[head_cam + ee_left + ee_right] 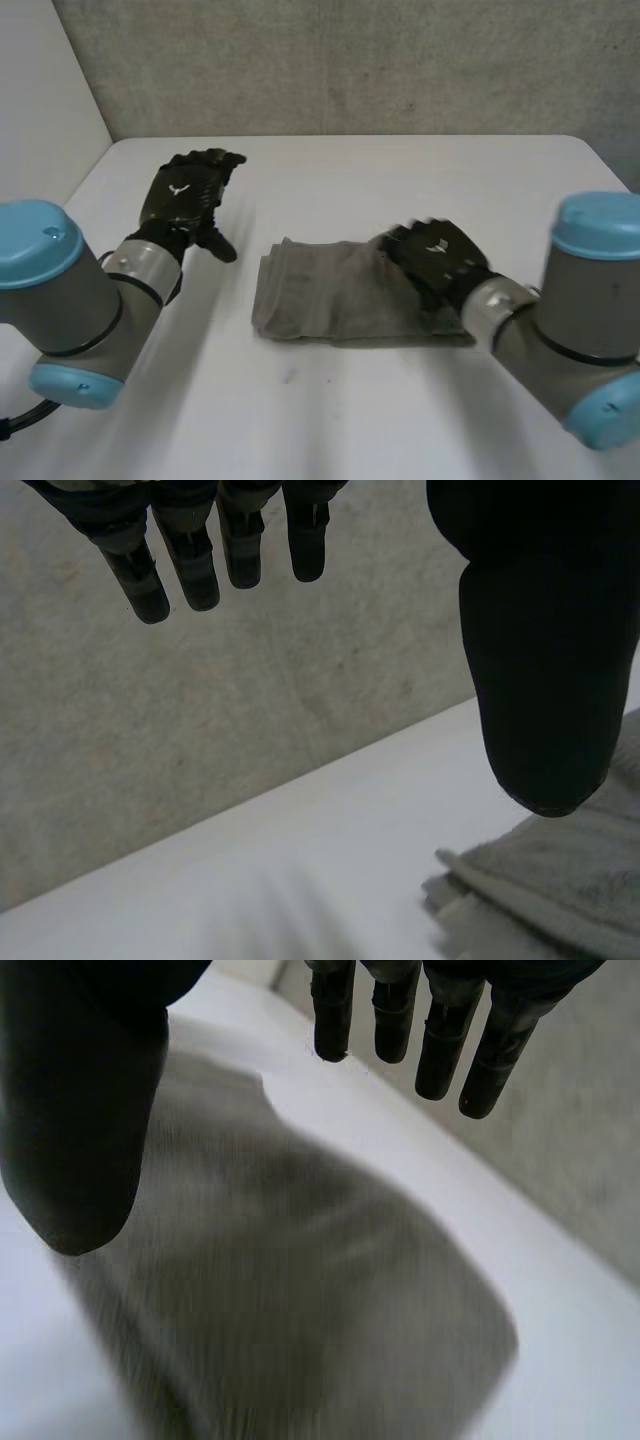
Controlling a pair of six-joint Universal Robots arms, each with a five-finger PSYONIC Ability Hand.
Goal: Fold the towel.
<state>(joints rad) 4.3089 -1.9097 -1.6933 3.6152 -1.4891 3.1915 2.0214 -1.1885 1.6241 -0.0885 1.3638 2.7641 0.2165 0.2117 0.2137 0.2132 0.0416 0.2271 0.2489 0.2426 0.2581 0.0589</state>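
The grey towel lies folded into a flat oblong on the white worktop, at the middle of the frame in the head view. The right robot hand is over the towel's right end, its fingers straight and apart from the thumb, gripping nothing. The left robot hand, at centre left and clear of the towel, also has straight fingers held apart from its thumb.

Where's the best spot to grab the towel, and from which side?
Probably the layered left end of the towel, approached from the left with the open left hand. The folded edges stack there, clear of the open right hand over its right part.
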